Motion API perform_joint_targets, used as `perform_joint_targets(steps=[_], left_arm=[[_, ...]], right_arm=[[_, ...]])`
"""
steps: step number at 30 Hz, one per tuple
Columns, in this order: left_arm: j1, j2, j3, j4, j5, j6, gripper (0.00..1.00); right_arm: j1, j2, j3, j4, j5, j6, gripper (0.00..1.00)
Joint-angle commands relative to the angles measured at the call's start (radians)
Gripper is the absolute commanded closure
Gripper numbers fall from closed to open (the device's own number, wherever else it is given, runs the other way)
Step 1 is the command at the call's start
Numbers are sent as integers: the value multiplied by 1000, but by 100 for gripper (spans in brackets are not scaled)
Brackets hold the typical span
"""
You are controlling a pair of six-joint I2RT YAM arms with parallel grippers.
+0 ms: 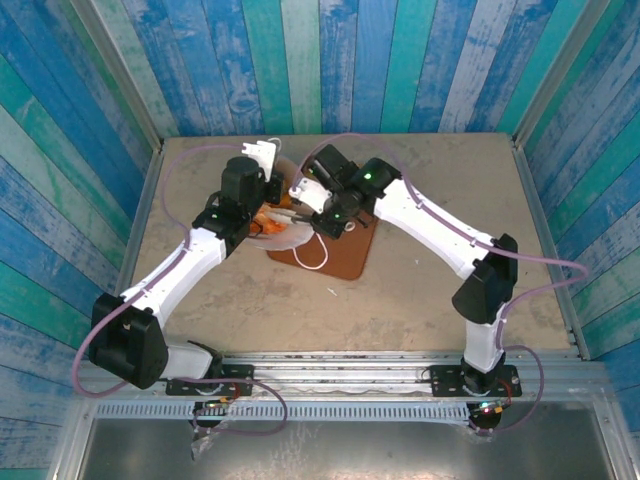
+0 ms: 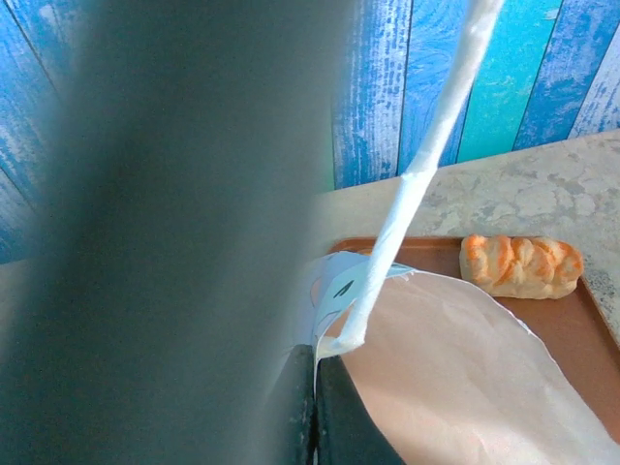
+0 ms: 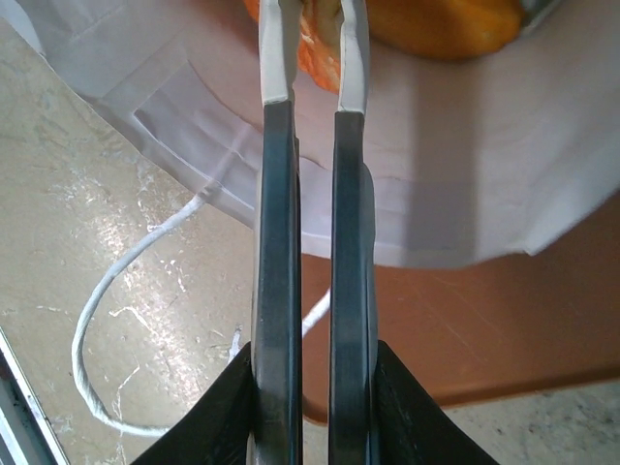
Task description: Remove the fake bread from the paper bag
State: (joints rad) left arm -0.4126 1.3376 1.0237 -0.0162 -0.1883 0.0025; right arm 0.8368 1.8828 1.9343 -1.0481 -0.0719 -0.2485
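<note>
The white paper bag (image 1: 290, 238) is held up over the brown tray (image 1: 345, 258), its mouth towards the arms' wrists. My left gripper (image 2: 316, 387) is shut on the bag's paper edge (image 2: 455, 378), and the cord handle (image 2: 426, 145) runs up past it. My right gripper (image 3: 312, 34) reaches into the bag (image 3: 436, 174), its taped fingertips (image 3: 276, 58) shut on an orange piece of fake bread (image 3: 320, 63). A larger orange roll (image 3: 446, 21) sits beside it inside. A golden plaited loaf (image 2: 521, 265) rests on the tray (image 2: 572, 329).
A loose cord handle (image 3: 116, 291) loops over the beige tabletop (image 3: 77, 194) next to the tray (image 3: 465, 329). Blue and green plank walls (image 1: 330, 60) close the table in on three sides. A metal rail (image 1: 340, 365) runs along the near edge.
</note>
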Motion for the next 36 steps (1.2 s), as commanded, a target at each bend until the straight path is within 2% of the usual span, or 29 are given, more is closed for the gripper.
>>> perform_joint_targets(steps=[1, 10, 21, 36], left_arm=[[0, -26, 29, 32, -36, -21, 99], [0, -33, 43, 22, -71, -44, 100], [1, -15, 82, -15, -212, -89, 100], [33, -48, 59, -11, -220, -137, 100]], right_arm=[[4, -91, -18, 33, 39, 28, 90], [5, -175, -84, 37, 101, 58, 96], [5, -278, -172, 36, 99, 89, 97], [-30, -478, -256, 46, 175, 167, 98]])
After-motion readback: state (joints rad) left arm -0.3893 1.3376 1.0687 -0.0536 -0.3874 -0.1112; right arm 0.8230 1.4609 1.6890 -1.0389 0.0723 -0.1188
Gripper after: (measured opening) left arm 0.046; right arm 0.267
